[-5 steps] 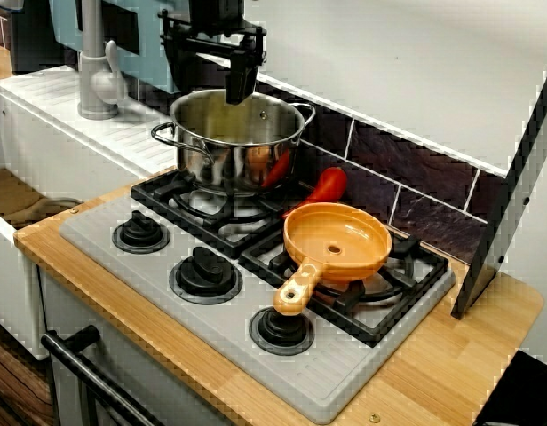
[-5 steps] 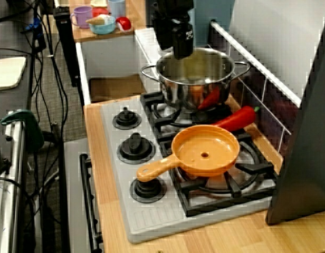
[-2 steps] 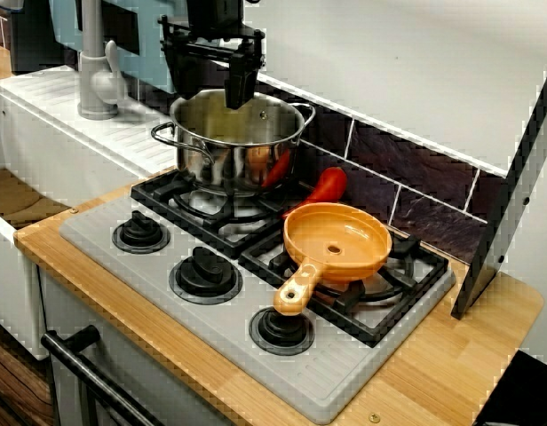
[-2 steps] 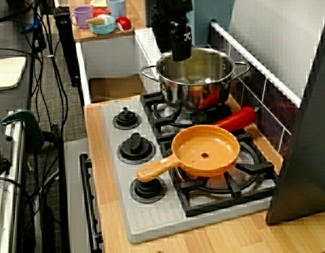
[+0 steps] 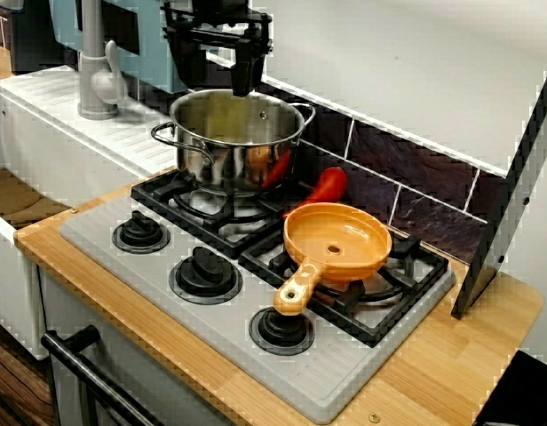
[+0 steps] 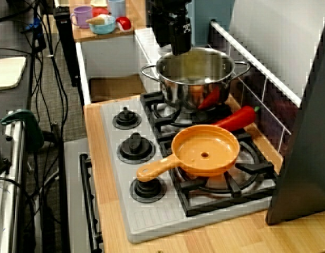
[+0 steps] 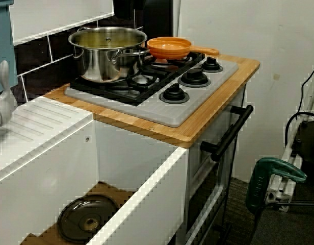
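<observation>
Gripper hangs just above steel pot, its upper part cut off by the frame; jaws look spread, nothing between; pot on rear burner, contents unclear; red pepper partly hidden behind orange pan.

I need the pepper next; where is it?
In the front view, the red pepper lies at the back of the stove, right of the steel pot and behind the orange pan.

Your layout around the pot on the stove
You see the gripper above its rim, the pepper just right, the pan further right, the sink on its left.
</observation>
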Controlling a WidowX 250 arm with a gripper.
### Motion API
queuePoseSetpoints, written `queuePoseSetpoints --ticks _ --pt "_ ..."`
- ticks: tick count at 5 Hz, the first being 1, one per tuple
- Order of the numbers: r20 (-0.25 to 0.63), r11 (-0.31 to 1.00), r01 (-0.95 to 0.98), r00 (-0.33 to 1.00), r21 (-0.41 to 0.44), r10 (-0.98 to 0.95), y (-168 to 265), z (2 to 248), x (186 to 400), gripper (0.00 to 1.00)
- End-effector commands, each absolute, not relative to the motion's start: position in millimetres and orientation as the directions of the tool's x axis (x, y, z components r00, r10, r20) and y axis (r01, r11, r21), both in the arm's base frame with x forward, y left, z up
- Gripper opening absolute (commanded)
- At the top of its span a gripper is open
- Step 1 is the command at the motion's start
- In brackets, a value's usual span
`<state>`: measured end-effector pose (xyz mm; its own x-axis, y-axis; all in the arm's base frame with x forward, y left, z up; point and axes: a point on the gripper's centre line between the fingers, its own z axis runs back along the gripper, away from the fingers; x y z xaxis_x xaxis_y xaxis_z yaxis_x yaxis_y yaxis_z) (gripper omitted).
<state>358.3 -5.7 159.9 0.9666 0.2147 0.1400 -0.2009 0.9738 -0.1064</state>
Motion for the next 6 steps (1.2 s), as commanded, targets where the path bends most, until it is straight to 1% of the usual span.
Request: queuePoseSetpoints --ticks 1,3,4,5,6 --pt "0.28 0.987 -0.136 0.948 -0.084 0.155 -19.3 182.4 374.9 1.0" --pt "0.338 0.999 -0.021 0.941 -0.046 0.036 -14.9 174.5 400.7 1.0" --pt "0.337 0.998 0.049 0.941 -0.039 -0.033 -1.5 168.1 409.2 1.0" --pt "0.322 0.981 0.194 0.929 -0.011 -0.18 0.9 160.5 410.7 1.0" --pt "0.29 0.946 0.324 0.906 -0.013 -0.307 3.7 147.2 412.4 1.0"
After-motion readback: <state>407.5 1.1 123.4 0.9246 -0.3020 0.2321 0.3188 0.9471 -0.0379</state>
